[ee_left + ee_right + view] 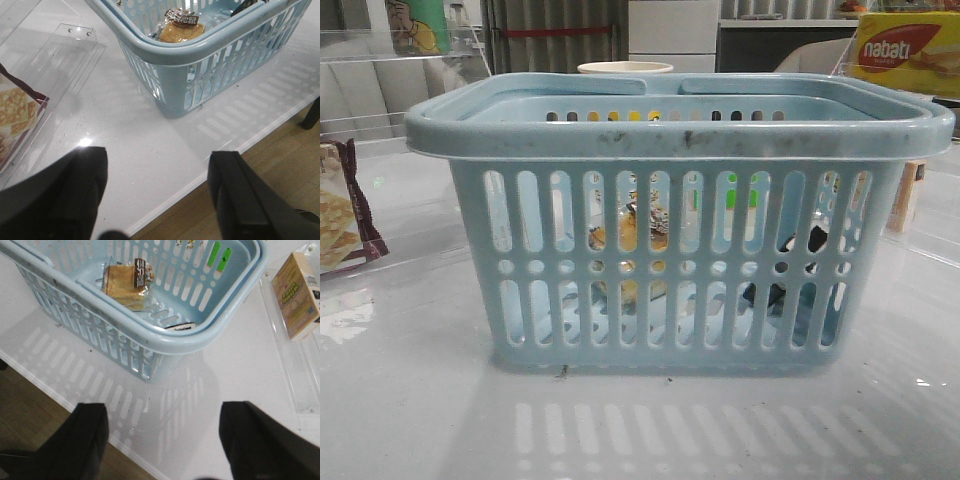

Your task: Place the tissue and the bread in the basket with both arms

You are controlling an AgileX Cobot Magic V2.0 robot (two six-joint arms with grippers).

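The light-blue basket [680, 130] stands in the middle of the table. The bread [630, 235], golden in a clear wrapper with dark print, lies inside it; it also shows in the left wrist view [181, 30] and the right wrist view [125, 284]. The tissue [790, 270] shows as a dark pack through the slots at the basket's right, mostly hidden under the rim in the right wrist view [179, 326]. My left gripper [159, 156] is open and empty over the table's front edge, left of the basket [200, 50]. My right gripper [164, 407] is open and empty, right of the basket [165, 342].
A cracker packet with maroon edges [340, 215] lies at the left, beside a clear acrylic stand [75, 35]. A yellow box [297, 295] lies at the right on another clear stand. A red and yellow box [905, 50] and a cup [625, 68] stand behind the basket.
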